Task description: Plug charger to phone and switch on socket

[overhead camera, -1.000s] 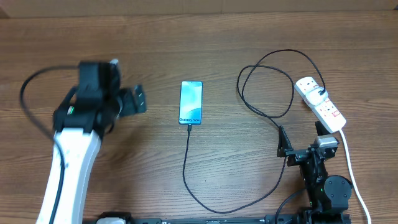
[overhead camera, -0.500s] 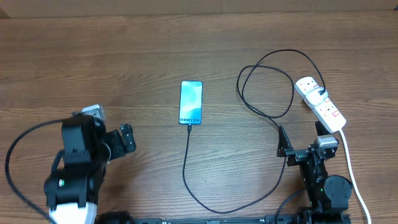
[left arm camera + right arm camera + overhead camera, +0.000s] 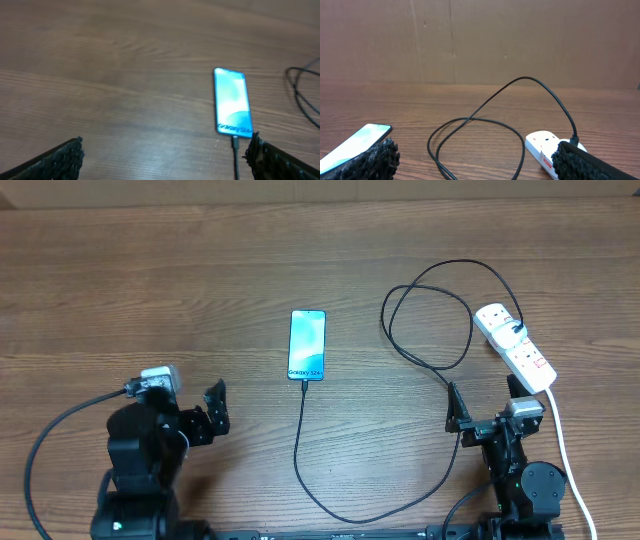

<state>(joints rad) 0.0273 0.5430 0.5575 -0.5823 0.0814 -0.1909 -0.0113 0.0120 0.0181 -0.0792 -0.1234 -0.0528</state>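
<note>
The phone (image 3: 307, 344) lies flat at the table's middle, screen lit, "Galaxy S24+" band at its near end. It also shows in the left wrist view (image 3: 232, 102) and the right wrist view (image 3: 356, 142). The charger, a thin black cable (image 3: 300, 440), meets the phone's near end with its tip (image 3: 234, 143). It curves along the front and loops (image 3: 475, 131) up to a plug in the white socket (image 3: 517, 346). The socket also shows in the right wrist view (image 3: 543, 145). My left gripper (image 3: 212, 412) is open and empty, left of the phone. My right gripper (image 3: 483, 402) is open and empty, near the socket.
The socket's thick white cord (image 3: 563, 442) runs down the right side past my right arm. A brown cardboard wall (image 3: 480, 40) stands behind the table. The left arm's black cable (image 3: 45, 445) arcs at the front left.
My left arm has drawn back from the far left of the table to the front left. Its gripper stays open. The right arm, phone and cable have not moved.
</note>
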